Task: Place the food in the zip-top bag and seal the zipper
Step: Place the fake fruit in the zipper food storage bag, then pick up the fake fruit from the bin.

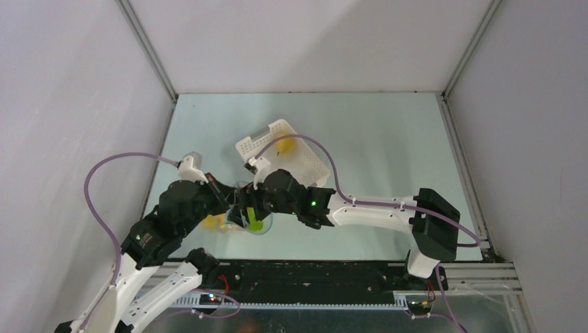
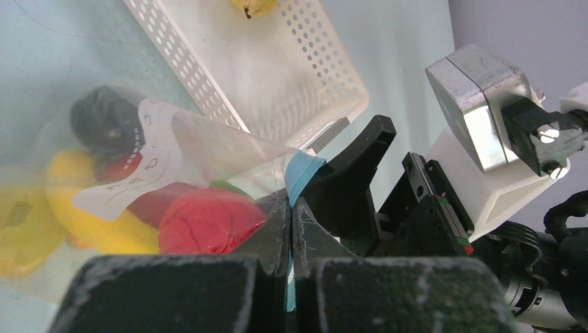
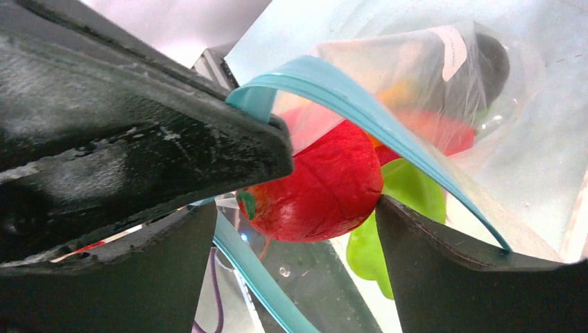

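Left wrist showed the left gripper [image 2: 291, 229] clamped tight on the zipper [image 2: 303, 173] of the zip-top bag [image 2: 208, 146] — the right gripper [image 3: 295, 236] gaped wide around a red apple [image 3: 319, 184] in its mouth.

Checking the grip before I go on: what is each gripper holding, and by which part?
The left gripper is shut on the zipper, at the mouth of the zip-top bag. The right gripper stands open around a red apple, not clamping it.
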Motion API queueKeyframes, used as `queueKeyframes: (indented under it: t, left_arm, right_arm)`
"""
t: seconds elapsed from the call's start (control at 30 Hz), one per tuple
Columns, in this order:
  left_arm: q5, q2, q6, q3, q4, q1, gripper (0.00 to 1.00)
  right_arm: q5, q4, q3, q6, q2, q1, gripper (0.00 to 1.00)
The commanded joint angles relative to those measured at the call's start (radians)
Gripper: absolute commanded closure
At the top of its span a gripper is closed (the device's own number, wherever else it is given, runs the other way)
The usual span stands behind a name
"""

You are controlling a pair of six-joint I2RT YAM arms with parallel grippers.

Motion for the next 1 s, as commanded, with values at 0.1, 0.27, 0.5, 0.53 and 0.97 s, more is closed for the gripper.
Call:
queueKeyframes:
  t: [0.1, 0.27, 0.5, 0.53, 0.97]
  left_arm:
    - [0.026, -0.021, 0.001, 0.035, 0.05, -0.003, 1.0]
    - [0.004, -0.027, -0.003, 0.045, 0.033, -0.003, 1.0]
    - [-0.061, -0.034, -0.01, 0.066, -0.007, -0.002, 1.0]
    - [-0.065, -0.035, -0.011, 0.069, -0.011, -0.002, 1.0]
    - [-0.194, -0.037, -0.034, 0.092, -0.077, -0.002, 1.0]
  right_arm:
    - [0.115, -0.023, 0.053, 0.012, 0.007, 0.008, 0.03]
    - [0.118, -0.038, 0.052, 0.015, 0.0, 0.011, 0.01]
    - [0.144, -0.076, 0.053, -0.024, -0.061, 0.041, 0.0]
    - [0.145, -0.079, 0.052, -0.03, -0.069, 0.043, 0.01]
    - [0.242, -0.209, 0.048, -0.066, -0.246, 0.016, 0.01]
